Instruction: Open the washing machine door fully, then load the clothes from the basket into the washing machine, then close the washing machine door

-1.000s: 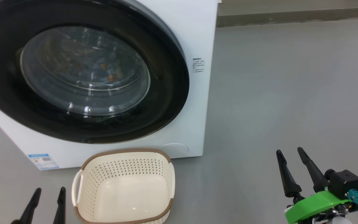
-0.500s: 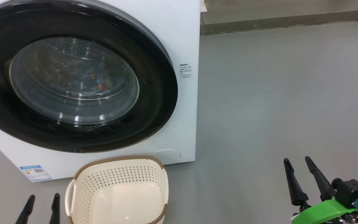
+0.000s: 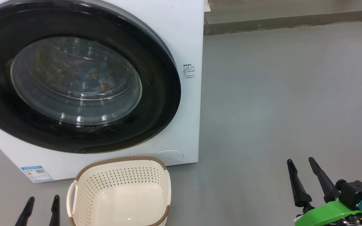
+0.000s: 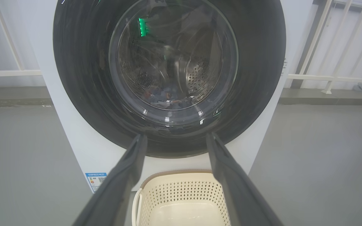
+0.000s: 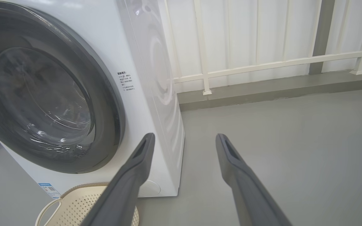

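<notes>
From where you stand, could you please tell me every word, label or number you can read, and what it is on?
Blue label sticker, low on the washing machine front: too small to read.
Dark printed lines, right of the washing machine door: too blurred to read.
No other text can be read.

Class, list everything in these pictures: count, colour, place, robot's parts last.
washing machine: one, white, standing on the floor
door: one, black rim, clear glass, shut on the machine
clothes: count unclear, blue and orange, behind the door glass
basket: one, cream, brown rim, before the machine
sticker: one, blue, machine's lower left corner
railing: one, white, behind the machine
floor: one, grey, all around
left gripper: one, dark, open, left of the basket
right gripper: one, dark, open, over the floor, right
</notes>
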Tool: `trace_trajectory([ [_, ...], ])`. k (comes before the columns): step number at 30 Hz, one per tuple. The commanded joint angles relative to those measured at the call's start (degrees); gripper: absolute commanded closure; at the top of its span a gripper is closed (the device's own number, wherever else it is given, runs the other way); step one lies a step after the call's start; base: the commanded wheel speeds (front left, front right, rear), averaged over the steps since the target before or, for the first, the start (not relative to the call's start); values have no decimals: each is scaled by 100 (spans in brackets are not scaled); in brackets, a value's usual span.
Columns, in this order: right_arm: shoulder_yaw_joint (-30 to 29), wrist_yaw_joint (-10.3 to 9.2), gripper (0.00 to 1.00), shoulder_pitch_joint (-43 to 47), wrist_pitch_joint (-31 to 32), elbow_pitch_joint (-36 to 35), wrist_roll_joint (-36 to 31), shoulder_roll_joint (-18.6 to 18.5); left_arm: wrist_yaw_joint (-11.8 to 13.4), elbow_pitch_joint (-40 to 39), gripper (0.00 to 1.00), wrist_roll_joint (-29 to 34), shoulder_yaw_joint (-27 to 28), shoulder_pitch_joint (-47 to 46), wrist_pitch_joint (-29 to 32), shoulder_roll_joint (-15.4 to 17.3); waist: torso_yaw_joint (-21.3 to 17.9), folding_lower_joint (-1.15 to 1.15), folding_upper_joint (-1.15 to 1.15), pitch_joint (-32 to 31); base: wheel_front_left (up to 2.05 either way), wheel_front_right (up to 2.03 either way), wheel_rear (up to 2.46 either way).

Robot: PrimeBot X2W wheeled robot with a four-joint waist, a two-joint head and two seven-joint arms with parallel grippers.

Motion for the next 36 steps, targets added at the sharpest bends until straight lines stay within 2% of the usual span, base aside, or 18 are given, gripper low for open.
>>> trace_trajectory([
  [1, 83, -14, 0, -43, -28, -152, -40, -63, 3, -82, 0, -56, 217, -125, -37, 106, 2, 0, 0, 0, 0, 0, 0],
  [5, 87, -14, 0, -46, -28, -153, -38, -62, 3, -60, 0, -65, 223, -131, -37, 96, 12, 0, 0, 7, 0, 0, 0],
  [6, 0, 0, 100, 0, 0, -1, 0, 1, 0, 21, 100, -5, 4, -1, 0, -5, 12, 0, 0, 8, 0, 0, 0],
  [10, 42, 1, 100, 101, 3, 267, 3, 122, 0, 257, 100, -5, -75, 5, 8, -220, 13, 0, 0, 8, 0, 0, 0],
  [17, -10, 0, 100, 86, 107, 261, 387, 151, 0, 264, 100, -389, -44, -55, 133, -282, 46, 13, 0, 6, 0, 0, 0],
  [22, -53, 0, 100, 60, 188, 245, 674, 164, 0, 255, 100, -679, -31, -99, 212, -314, 71, 1, 0, 24, 0, 0, 0],
  [36, -186, -2, 100, -24, 432, 194, 1529, 206, 1, 224, 100, -1549, 20, -238, 459, -409, 145, 0, 0, 49, 0, 0, 0],
])
